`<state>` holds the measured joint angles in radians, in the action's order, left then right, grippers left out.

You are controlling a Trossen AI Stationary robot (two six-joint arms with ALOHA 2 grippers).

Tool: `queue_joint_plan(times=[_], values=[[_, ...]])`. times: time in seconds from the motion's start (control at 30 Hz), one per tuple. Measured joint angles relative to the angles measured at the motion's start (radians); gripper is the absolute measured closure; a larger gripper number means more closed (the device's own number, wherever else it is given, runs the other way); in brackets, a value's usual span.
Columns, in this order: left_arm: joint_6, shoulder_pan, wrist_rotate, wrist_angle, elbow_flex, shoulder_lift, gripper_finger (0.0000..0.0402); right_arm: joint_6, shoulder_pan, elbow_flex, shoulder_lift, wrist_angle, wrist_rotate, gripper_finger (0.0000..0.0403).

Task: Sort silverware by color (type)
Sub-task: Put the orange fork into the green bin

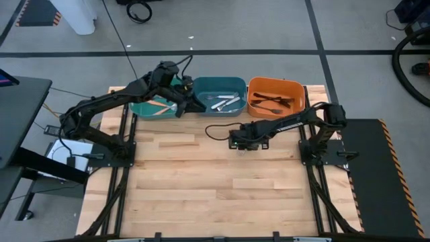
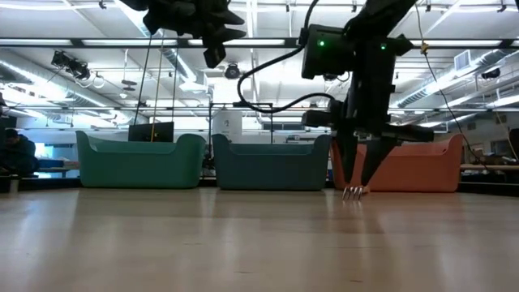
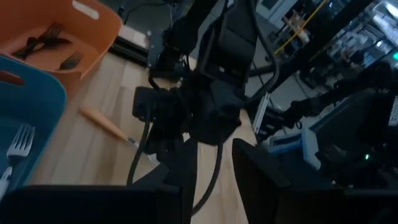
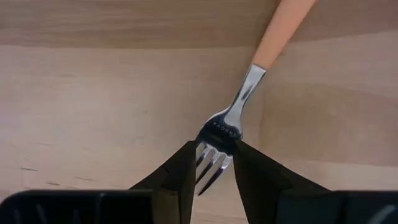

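An orange-handled fork [image 4: 249, 81] with a silver head lies flat on the wooden table [image 1: 215, 188] in front of the bins. My right gripper [image 4: 216, 155] stands over it, pointing down, open at its head; it also shows in the high view [image 1: 242, 144] and the low view [image 2: 357, 180]. My left gripper [image 3: 213, 149] is open and empty, held high over the gap between the green bin [image 1: 149, 107] and the blue bin [image 1: 225, 86]. The same fork shows in the left wrist view [image 3: 102, 121]. My right gripper is open, with the fork's silver head [image 4: 217, 132] between its two fingers, just where the tines begin. The fingers come from above, pointing down, and lie across the fork. The fork lies flat on the table, its orange handle pointing away from the fingers.
Three bins stand in a row at the table's far edge. The green bin holds orange-handled forks [image 1: 160, 105], the blue bin holds white-handled silverware [image 1: 225, 102], and the orange bin [image 1: 277, 86] holds black forks [image 1: 272, 102]. The near half of the table is bare wood.
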<state>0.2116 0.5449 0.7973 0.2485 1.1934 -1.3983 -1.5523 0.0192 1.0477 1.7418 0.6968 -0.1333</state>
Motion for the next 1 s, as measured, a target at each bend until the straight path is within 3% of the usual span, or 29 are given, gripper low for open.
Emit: queue_joint_plan(times=[0.57, 1.0], values=[[-0.076, 0.004, -0.010, 0.042, 0.000, 0.000, 0.0292, 0.000, 0.087, -0.008, -0.010, 0.015, -0.018, 0.0288], [-0.121, 0.009, -0.011, 0.042, 0.000, 0.000, 0.0292, -0.081, 0.093, -0.094, -0.010, -0.124, 0.075, 0.0288]])
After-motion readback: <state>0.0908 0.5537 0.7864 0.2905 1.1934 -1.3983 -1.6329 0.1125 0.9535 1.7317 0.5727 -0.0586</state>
